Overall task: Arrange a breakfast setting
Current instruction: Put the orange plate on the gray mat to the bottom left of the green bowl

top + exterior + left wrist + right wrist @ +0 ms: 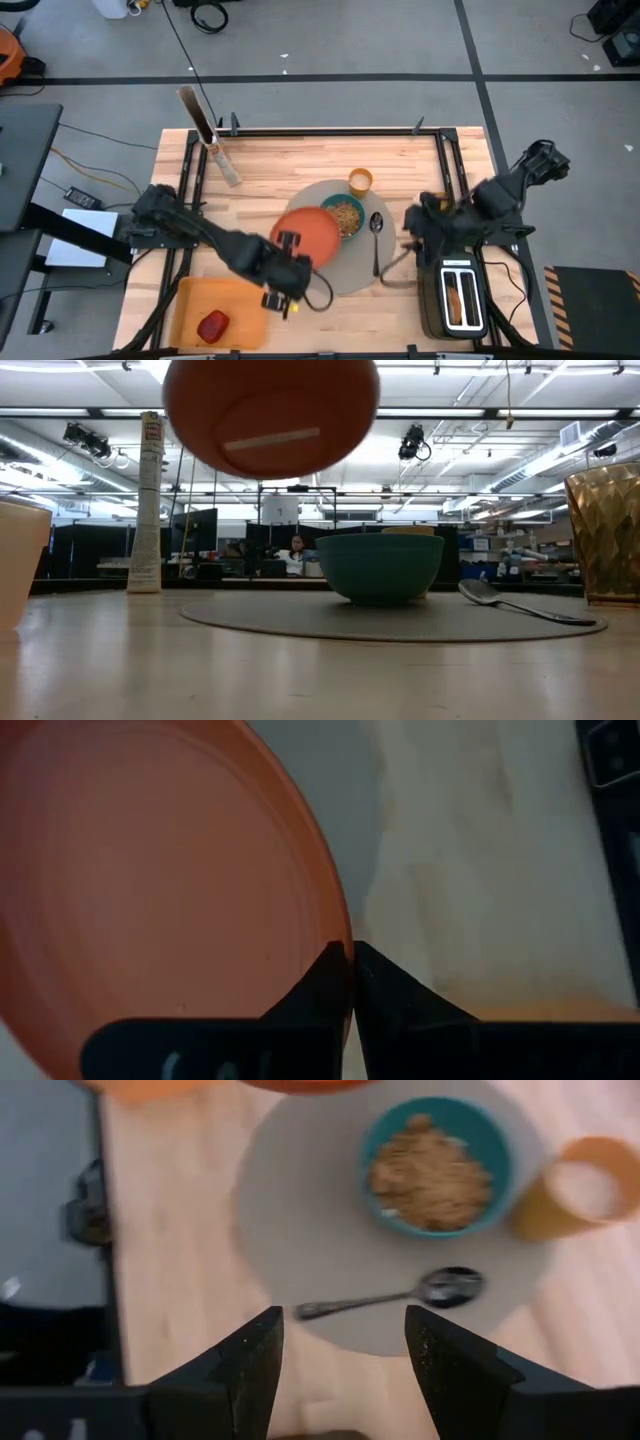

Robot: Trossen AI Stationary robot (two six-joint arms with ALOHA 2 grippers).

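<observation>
An orange plate [312, 234] hangs in the air over the left part of the round grey mat [390, 262], with my left gripper [290, 262] shut on it. The low view shows the plate's [270, 415] underside high above the mat [300, 622]. On the mat stand a teal bowl [346, 214] of cereal and a metal spoon [376, 236]; a yellow cup [360, 181] stands at its far edge. My right gripper [345, 1340] hovers open over the mat's right edge, above the spoon [400, 1295]. A red apple [212, 325] lies on an orange board. A toast slice [455, 300] stands in the toaster. My left gripper pinches the plate's rim [343, 942] between its two fingers, on the side nearest the table's front left. The fingers slant down from the near left. The plate is lifted clear of the mat and tilted.
The orange board [240, 300] lies at the front left corner. A black-and-silver toaster [440, 310] stands at the front right. A tall, thin paper-wrapped thing stands near the far left edge. Bare wood shows left of the mat.
</observation>
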